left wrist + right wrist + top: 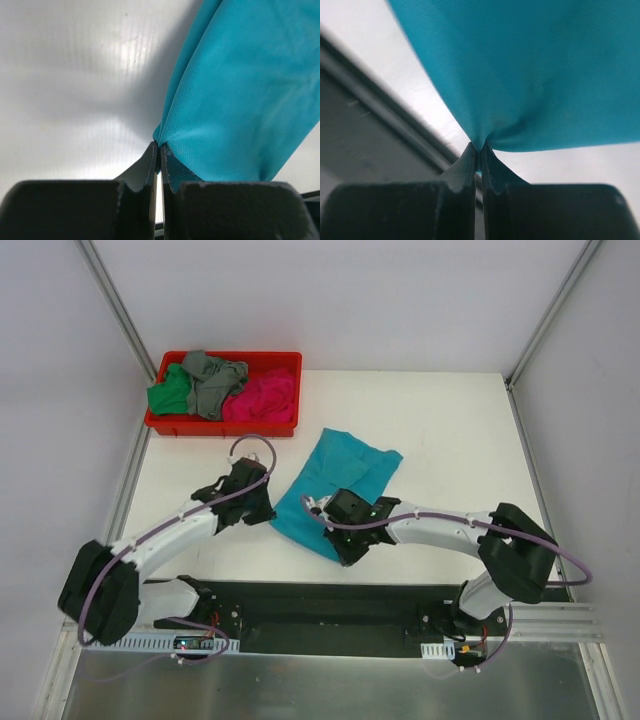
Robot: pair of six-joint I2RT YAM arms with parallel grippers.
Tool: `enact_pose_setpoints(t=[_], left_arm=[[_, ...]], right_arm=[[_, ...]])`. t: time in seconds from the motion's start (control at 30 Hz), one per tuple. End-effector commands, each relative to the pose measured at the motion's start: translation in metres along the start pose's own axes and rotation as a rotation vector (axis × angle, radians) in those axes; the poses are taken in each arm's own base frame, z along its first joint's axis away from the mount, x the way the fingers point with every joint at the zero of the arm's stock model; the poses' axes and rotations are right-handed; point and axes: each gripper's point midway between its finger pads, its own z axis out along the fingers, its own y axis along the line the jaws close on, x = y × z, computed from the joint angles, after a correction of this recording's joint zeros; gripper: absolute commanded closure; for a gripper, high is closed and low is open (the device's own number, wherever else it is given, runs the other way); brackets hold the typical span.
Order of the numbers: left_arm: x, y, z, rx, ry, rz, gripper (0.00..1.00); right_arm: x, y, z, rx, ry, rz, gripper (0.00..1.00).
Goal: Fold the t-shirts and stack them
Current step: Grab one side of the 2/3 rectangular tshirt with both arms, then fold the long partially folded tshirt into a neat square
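A teal t-shirt (340,480) lies partly spread on the white table, running from the middle toward the front. My left gripper (268,508) is shut on its left edge; in the left wrist view the cloth (240,90) is pinched at the fingertips (159,146). My right gripper (338,540) is shut on the shirt's front corner; the right wrist view shows the cloth (530,70) gathered into the closed tips (479,147). A green t-shirt (168,392), a grey t-shirt (212,380) and a magenta-pink t-shirt (262,396) lie crumpled in the bin.
A red plastic bin (222,427) stands at the table's back left. Grey walls and metal frame posts (120,310) enclose the table. A black base rail (330,615) runs along the near edge.
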Motion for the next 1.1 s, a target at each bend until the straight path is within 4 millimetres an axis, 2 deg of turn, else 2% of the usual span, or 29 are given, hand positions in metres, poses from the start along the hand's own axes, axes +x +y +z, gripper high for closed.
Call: enact_pose_setpoints(t=[0.0, 0.1, 0.27, 0.4, 0.5, 0.57, 0.7, 0.87, 1.07], left_arm=[[0.003, 0.035, -0.038, -0.072, -0.108, -0.065, 1.00], [0.008, 0.047, -0.062, -0.057, -0.163, -0.096, 1.00], [0.001, 0.056, -0.109, -0.005, -0.291, -0.121, 1.00], [-0.011, 0.054, -0.141, 0.041, -0.385, -0.131, 1.00], [-0.020, 0.049, -0.153, 0.062, -0.417, -0.133, 1.00], [-0.025, 0.046, -0.155, 0.053, -0.420, -0.134, 1.00], [-0.040, 0.024, -0.157, 0.071, -0.401, -0.113, 1.00], [-0.062, -0.017, -0.146, 0.162, -0.377, -0.073, 1.00], [-0.090, -0.051, -0.126, 0.202, -0.388, -0.054, 1.00]], right_arm=[[0.004, 0.096, -0.036, -0.375, 0.005, -0.012, 0.99], [0.006, 0.143, -0.063, -0.540, 0.006, -0.085, 0.99], [-0.013, 0.193, -0.113, -0.807, -0.062, -0.114, 0.99], [-0.019, 0.202, -0.126, -0.852, -0.084, -0.136, 0.99], [-0.021, 0.205, -0.135, -0.879, -0.109, -0.141, 0.99], [-0.023, 0.200, -0.134, -0.852, -0.133, -0.126, 0.99], [-0.028, 0.172, -0.125, -0.763, -0.178, -0.034, 0.99], [-0.031, 0.131, -0.121, -0.677, -0.234, 0.069, 0.99], [-0.030, 0.075, -0.115, -0.593, -0.302, 0.227, 0.99]])
